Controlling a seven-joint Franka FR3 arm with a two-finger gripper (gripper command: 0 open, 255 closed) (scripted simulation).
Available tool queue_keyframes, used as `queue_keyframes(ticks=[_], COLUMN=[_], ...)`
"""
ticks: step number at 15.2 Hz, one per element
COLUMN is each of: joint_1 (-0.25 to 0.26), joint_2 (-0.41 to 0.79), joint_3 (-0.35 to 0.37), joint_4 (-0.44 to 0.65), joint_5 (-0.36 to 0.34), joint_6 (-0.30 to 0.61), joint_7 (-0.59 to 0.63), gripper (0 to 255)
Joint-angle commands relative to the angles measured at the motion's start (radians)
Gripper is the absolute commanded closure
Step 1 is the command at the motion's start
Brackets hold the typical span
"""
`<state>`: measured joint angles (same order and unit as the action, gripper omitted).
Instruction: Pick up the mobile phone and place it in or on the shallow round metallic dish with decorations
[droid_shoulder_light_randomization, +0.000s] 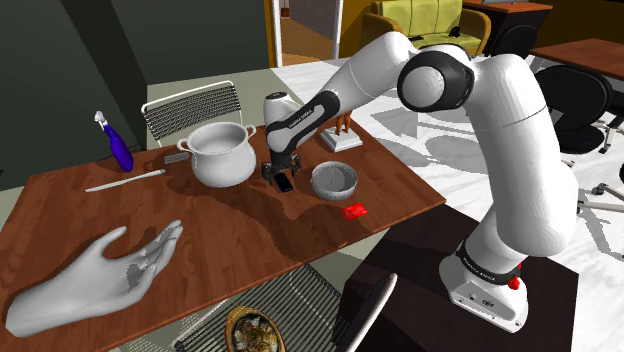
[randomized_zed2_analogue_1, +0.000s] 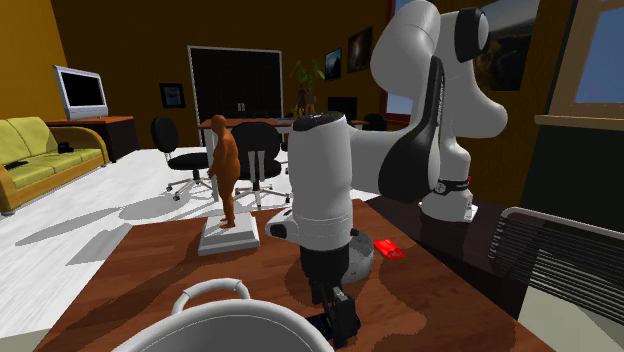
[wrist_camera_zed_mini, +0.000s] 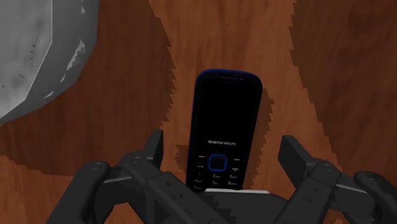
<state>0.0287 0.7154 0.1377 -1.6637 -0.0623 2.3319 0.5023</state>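
A black mobile phone (wrist_camera_zed_mini: 224, 130) with a blue rim and keypad lies flat on the brown wooden table, seen lengthwise in the wrist view. My gripper (wrist_camera_zed_mini: 222, 147) is open and low over it, one finger (wrist_camera_zed_mini: 154, 147) on each side of the keypad end, with a gap between each finger and the phone. In the shoulder view the gripper (droid_shoulder_light_randomization: 282, 178) hangs just above the phone (droid_shoulder_light_randomization: 286, 184), between a grey pot (droid_shoulder_light_randomization: 222, 152) and the shallow round grey dish (droid_shoulder_light_randomization: 334, 180), which sits a short way toward that view's right. The gripper (randomized_zed2_analogue_1: 340, 318) also appears in the second exterior view.
A small red object (droid_shoulder_light_randomization: 354, 211) lies near the dish. An orange figurine on a white base (droid_shoulder_light_randomization: 341, 138) stands behind it. A purple spray bottle (droid_shoulder_light_randomization: 119, 146), a thin white utensil (droid_shoulder_light_randomization: 125, 180) and a large white hand sculpture (droid_shoulder_light_randomization: 90, 278) occupy the table's left part. Chairs (droid_shoulder_light_randomization: 190, 105) flank the table.
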Motion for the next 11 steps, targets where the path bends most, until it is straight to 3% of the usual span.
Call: queue_keyframes(ticks=[1, 7, 8, 11], joint_1=[0.0, 0.0, 0.0, 0.0], joint_2=[0.011, 0.011, 0.011, 0.011], joint_3=[-0.001, -0.001, -0.001, -0.001], joint_4=[0.004, 0.004, 0.004, 0.005], joint_5=[-0.001, -0.001, -0.001, -0.001], joint_6=[0.007, 0.006, 0.006, 0.006], joint_7=[-0.001, -0.001, -0.001, -0.001], gripper=[0, 0, 255, 255])
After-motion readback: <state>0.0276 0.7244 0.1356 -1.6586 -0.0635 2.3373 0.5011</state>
